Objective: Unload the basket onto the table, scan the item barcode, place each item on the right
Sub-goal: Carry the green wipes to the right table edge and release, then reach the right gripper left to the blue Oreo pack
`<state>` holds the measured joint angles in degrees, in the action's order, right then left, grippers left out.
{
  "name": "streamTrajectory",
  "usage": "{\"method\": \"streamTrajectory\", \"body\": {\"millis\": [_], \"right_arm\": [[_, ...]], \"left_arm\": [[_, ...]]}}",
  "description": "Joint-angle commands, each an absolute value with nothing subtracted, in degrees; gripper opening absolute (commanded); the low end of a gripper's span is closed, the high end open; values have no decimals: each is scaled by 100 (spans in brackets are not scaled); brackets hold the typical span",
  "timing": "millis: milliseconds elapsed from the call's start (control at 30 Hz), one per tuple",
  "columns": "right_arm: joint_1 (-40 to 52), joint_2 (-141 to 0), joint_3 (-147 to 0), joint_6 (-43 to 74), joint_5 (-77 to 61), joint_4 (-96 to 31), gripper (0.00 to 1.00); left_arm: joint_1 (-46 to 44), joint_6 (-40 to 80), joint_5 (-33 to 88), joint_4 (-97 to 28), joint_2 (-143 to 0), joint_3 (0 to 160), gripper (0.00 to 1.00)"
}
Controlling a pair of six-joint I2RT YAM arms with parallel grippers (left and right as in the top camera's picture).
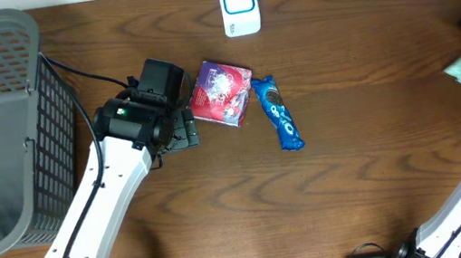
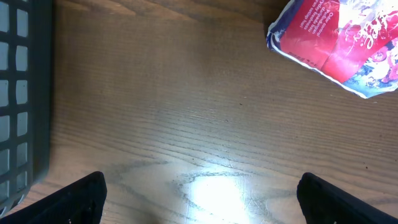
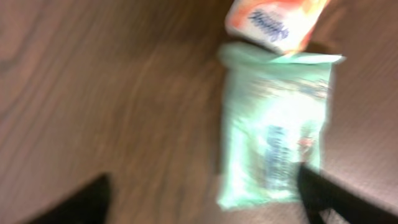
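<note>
Green packet [image 3: 273,137] — right claw [image 3: 202,190] spread wide

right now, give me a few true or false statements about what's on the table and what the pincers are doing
1. The left pincer is open, with nothing between its fingers. True.
2. The blue cookie packet lies inside the basket. False: it lies on the table, just right of the red packet.
3. The white scanner sits near the far edge, beyond both packets. True.
4. The right pincer is shut on the green packet. False: its fingers stand wide apart and the packet is dropping to the wood.
</note>
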<state>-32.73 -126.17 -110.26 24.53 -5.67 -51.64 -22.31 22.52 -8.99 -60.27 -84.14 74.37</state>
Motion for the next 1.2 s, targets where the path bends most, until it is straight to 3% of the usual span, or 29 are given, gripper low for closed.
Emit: {"method": "streamTrajectory", "body": {"millis": [0, 367, 433, 533, 633, 733, 1167], "right_arm": [[-3264, -12586, -11078, 2241, -458, -5196, 99], [-2749, -12586, -11078, 1887, -4447, -5872, 99], [-2543, -12586, -11078, 1516, -4556, -6263, 94], [-2091, -12586, -11067, 661, -4261, -6932, 86], [-1494, -12586, -10971, 351, -3461, -7494, 91], [-805, -12586, -10838, 357, -2626, -7660, 84], [2143, -12580, -10818, 2012, 1085, -7352, 80]], "left_arm": [[-2246, 2283, -969, -6060, -8427, 7448, 98], [-2246, 2283, -967, -6060, -8427, 7448, 98], [-2246, 2283, -969, -6060, -8427, 7448, 98], [-2246, 2283, -967, -6060, -8427, 7448, 98], [-2246, 2283, -967, -6060, -8427, 7448, 98], [-2246, 2283, -967, -6060, -8427, 7448, 98], [-2246, 2283, -967, -6060, -8427, 7448, 98]]}}
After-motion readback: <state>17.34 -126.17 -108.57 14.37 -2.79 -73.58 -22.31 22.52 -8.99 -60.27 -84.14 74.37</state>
